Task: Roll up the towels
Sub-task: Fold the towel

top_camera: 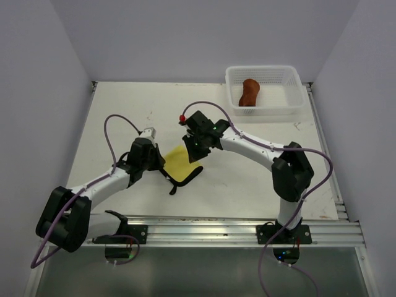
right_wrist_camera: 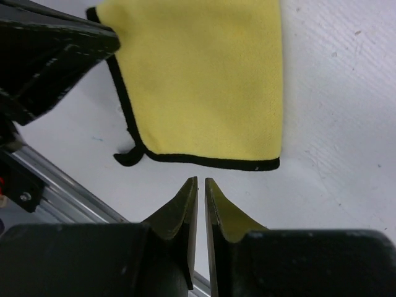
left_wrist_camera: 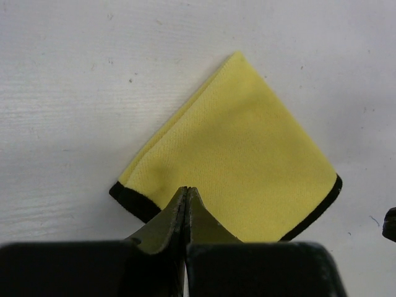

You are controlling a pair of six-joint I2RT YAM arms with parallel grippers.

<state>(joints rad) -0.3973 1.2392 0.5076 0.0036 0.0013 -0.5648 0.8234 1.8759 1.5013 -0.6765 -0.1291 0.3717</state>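
Observation:
A yellow towel (top_camera: 178,164) with dark edging lies folded flat on the white table, between my two grippers. My left gripper (top_camera: 162,162) is shut, its tips (left_wrist_camera: 187,189) low over the towel's (left_wrist_camera: 247,161) near edge with nothing between them. My right gripper (top_camera: 193,153) stands just short of the towel's (right_wrist_camera: 204,80) black-edged side. Its jaws (right_wrist_camera: 201,180) are a narrow slit apart and hold nothing. The left gripper's dark finger (right_wrist_camera: 55,49) shows at that towel's far corner. A rust-brown towel (top_camera: 249,93) lies rolled inside the basket.
A white mesh basket (top_camera: 291,108) sits at the table's back right. A metal rail (top_camera: 235,229) runs along the near edge by the arm bases. Grey walls close in the left, right and back.

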